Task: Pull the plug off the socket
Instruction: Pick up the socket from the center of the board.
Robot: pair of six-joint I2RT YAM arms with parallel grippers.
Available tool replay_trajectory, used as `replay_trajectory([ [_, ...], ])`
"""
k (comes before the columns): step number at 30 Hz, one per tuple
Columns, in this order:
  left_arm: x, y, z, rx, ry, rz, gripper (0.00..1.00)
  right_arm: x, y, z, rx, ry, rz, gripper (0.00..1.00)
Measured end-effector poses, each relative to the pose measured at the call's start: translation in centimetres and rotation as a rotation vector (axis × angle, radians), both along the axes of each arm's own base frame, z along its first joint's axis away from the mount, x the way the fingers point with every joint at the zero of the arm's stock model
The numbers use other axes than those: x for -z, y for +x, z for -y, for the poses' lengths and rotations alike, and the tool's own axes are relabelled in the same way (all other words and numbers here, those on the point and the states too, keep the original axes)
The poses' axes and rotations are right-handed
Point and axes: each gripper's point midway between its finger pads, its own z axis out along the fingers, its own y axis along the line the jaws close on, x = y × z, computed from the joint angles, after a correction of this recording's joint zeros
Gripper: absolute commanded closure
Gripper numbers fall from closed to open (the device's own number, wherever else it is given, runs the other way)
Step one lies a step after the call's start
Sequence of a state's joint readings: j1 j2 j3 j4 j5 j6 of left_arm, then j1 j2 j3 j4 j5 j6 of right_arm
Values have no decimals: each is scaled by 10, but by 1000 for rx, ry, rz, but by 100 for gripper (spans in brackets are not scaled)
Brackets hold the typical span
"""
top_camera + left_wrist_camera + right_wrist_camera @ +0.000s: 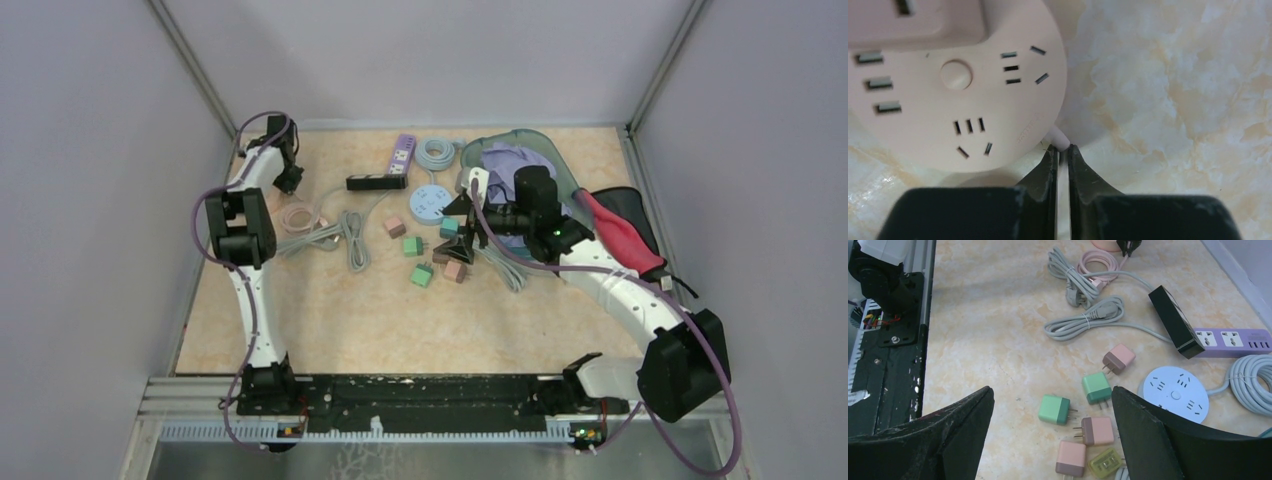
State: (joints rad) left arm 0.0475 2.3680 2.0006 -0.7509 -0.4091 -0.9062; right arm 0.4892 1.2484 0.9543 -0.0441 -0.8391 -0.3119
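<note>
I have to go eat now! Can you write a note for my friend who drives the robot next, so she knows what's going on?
The left claw is pinched shut on the cord, right where it leaves the pink round socket.
The right claw is wide open and empty, above the loose plugs.
What looks like the plug, a pink block, sits on the socket's top face.
Done: the cord is gripped, which may help hold the socket.
Left to do: grab the plug and pull it off, probably with the right claw.
</note>
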Motion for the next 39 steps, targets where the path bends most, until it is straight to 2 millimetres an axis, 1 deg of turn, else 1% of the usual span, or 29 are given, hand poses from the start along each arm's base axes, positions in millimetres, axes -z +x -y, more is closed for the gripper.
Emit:
replay_trajectory([
  [4,-1,-3,-2,28,23,11,100,4,-1,1,1,-3,-5,13],
  [7,-4,-7,-3,71,46,10,100,4,-1,1,2,-4,-8,13],
  [9,-10,-10,-5,105,68,16,100,3,-1,1,1,-3,-7,13],
  [12,-33,-11,-7,164,108,48,100,3,-1,1,2,-1,-5,13],
  [15,-66,-9,-9,232,160,106,100,2,-1,1,2,1,-2,13],
  [18,-105,-5,-9,299,215,181,100,2,-1,1,3,2,0,13],
  [20,-126,-3,-10,338,250,225,100,1,0,1,4,4,3,13],
  [22,-141,-4,-9,370,279,255,100,1,1,2,5,5,4,13],
  [26,-165,-4,-8,431,334,302,100,0,0,3,8,10,3,13],
  [33,-191,-2,-6,490,376,344,100,2,-2,2,2,13,-8,13],
  [37,-204,0,0,532,383,369,100,1,-2,2,1,16,-7,13],
  [39,-211,-2,5,556,386,378,100,1,-2,2,1,16,-6,13],
])
